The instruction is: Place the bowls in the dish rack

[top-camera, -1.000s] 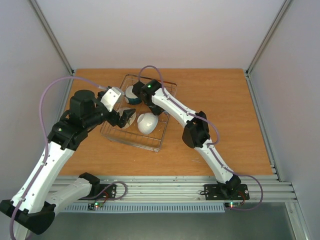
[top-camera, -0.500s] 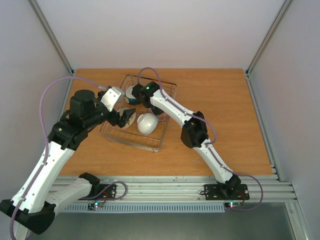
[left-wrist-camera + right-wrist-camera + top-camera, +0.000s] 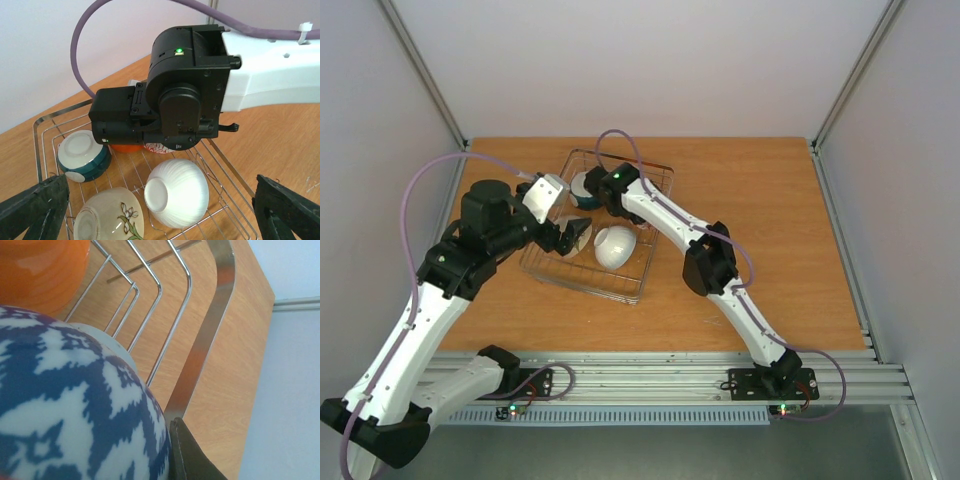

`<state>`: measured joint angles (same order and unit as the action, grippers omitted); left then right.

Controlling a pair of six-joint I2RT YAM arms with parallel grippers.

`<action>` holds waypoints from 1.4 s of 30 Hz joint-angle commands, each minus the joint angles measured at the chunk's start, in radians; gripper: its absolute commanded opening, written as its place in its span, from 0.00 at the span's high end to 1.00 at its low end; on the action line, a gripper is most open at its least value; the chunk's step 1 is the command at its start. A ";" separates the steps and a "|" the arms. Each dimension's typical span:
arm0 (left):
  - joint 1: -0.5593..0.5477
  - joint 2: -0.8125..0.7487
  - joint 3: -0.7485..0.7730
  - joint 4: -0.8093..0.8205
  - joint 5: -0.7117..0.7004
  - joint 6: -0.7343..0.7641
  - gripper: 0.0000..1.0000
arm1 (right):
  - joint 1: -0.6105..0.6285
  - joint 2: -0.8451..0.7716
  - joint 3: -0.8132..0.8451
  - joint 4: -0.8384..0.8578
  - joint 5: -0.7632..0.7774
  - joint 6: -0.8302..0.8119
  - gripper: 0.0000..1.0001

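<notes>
The silver wire dish rack (image 3: 638,282) stands at the table's middle left. In the left wrist view it holds a teal-banded bowl (image 3: 82,155), a sprig-motif bowl (image 3: 110,217) and a white ribbed bowl (image 3: 177,192), all tipped over, with an orange bowl (image 3: 125,147) behind them. My right gripper (image 3: 607,200) reaches into the rack's far end. It is shut on the dark-blue patterned bowl (image 3: 65,405), with one finger (image 3: 187,455) pressed to the bowl's outside next to the rack's rim. My left gripper (image 3: 160,207) is wide open and empty, hovering over the rack's left side.
The rack's rim (image 3: 205,335) and wire tines (image 3: 150,295) run close beside the blue bowl. The right arm's wrist (image 3: 175,105) hangs over the rack's far end. Bare wooden table (image 3: 760,200) lies right of the rack. Grey walls enclose the table.
My right gripper has shifted slightly toward the back inside the rack with the blue bowl. The left arm has held still.
</notes>
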<state>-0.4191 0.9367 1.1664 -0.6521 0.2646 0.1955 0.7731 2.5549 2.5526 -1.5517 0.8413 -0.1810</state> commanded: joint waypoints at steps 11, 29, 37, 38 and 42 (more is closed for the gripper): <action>0.006 0.083 -0.002 0.060 -0.115 0.002 0.01 | -0.039 -0.491 -0.411 0.353 -0.097 0.042 0.99; 0.006 0.196 -0.001 0.081 -0.128 -0.064 0.01 | -0.006 -0.723 -0.578 0.500 -0.531 0.072 0.99; 0.006 0.221 -0.002 0.083 -0.113 -0.069 0.01 | 0.035 -0.736 -0.580 0.521 -0.579 0.083 0.99; 0.006 0.223 -0.003 0.084 -0.113 -0.070 0.01 | 0.039 -0.737 -0.581 0.523 -0.583 0.084 0.99; 0.006 0.222 -0.004 0.086 -0.113 -0.071 0.01 | 0.051 -0.746 -0.587 0.533 -0.595 0.087 0.99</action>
<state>-0.4183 1.1591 1.1625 -0.6239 0.1452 0.1375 0.8085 1.8690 1.9697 -1.0760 0.2710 -0.1150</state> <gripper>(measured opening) 0.994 0.089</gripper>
